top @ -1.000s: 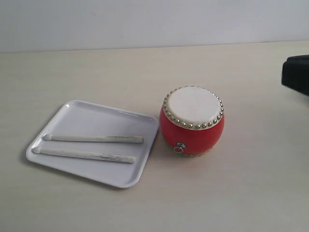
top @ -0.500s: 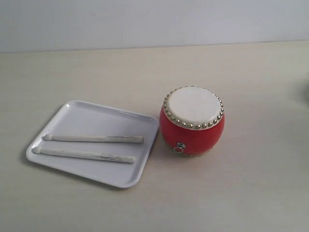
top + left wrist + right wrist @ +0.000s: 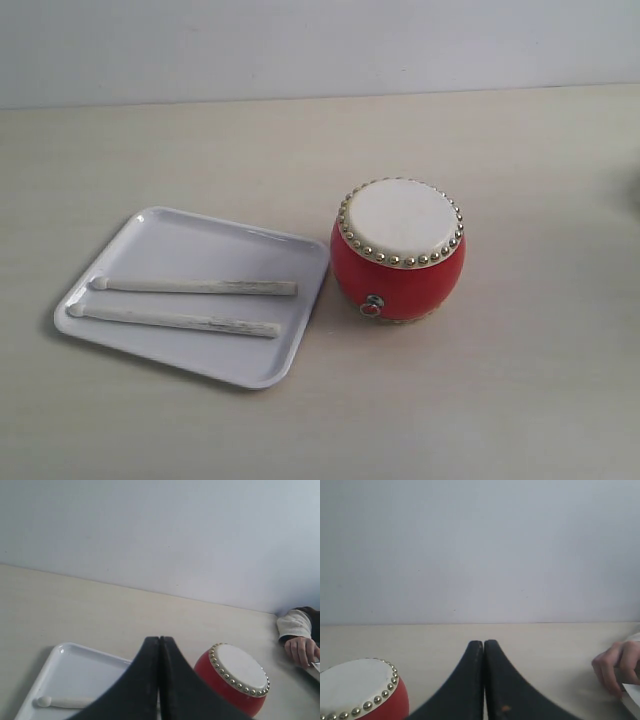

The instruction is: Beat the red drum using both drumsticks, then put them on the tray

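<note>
I am holding my left gripper (image 3: 159, 642) and right gripper (image 3: 483, 645) closed tight and empty, drumsticks (image 3: 195, 287) lying on the tray (image 3: 200, 235).

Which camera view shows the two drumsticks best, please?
The exterior view: both drumsticks lie whole, side by side on the tray. The left wrist view shows only one stick's tip end, the rest hidden behind the left pincer. The right wrist view shows neither.

L tool (image 3: 159, 641), R tool (image 3: 483, 644) closed.
</note>
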### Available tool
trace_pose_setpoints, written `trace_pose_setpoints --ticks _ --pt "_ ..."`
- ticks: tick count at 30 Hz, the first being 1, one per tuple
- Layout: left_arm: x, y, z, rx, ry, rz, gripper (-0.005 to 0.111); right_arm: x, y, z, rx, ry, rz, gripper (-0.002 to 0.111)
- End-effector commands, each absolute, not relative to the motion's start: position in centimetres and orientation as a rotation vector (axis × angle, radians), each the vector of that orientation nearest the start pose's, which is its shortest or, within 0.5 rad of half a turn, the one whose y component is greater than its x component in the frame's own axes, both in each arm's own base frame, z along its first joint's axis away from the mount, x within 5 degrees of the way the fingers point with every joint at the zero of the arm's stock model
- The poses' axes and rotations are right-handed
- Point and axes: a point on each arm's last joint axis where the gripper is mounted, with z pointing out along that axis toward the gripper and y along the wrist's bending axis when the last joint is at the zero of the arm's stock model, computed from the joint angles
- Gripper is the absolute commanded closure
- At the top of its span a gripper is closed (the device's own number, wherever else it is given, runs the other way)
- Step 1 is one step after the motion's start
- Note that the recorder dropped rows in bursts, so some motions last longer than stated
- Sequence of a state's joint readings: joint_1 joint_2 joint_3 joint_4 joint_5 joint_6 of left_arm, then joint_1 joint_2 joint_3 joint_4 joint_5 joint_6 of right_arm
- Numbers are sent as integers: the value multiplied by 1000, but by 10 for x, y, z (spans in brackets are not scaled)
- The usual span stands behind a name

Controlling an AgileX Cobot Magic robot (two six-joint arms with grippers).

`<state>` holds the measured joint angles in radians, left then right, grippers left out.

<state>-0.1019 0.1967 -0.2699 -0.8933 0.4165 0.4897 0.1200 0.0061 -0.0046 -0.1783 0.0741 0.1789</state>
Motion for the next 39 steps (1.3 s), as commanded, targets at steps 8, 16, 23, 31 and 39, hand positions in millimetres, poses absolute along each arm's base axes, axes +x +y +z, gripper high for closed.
trace_pose_setpoints --ticks 8,16,23,31,39 --pt "57 -35 268 27 1710 -617 107 56 5 207 -69 1556 93 108" --pt "57 -35 268 27 1710 -617 107 56 5 207 -69 1556 93 108" --pt "57 -34 269 17 1699 -609 107 56 5 207 -69 1556 93 108" --pt "63 -25 259 145 1653 -333 107 56 5 207 -60 1556 103 108" --pt "55 -8 228 164 1652 43 107 56 5 207 -57 1556 106 108"
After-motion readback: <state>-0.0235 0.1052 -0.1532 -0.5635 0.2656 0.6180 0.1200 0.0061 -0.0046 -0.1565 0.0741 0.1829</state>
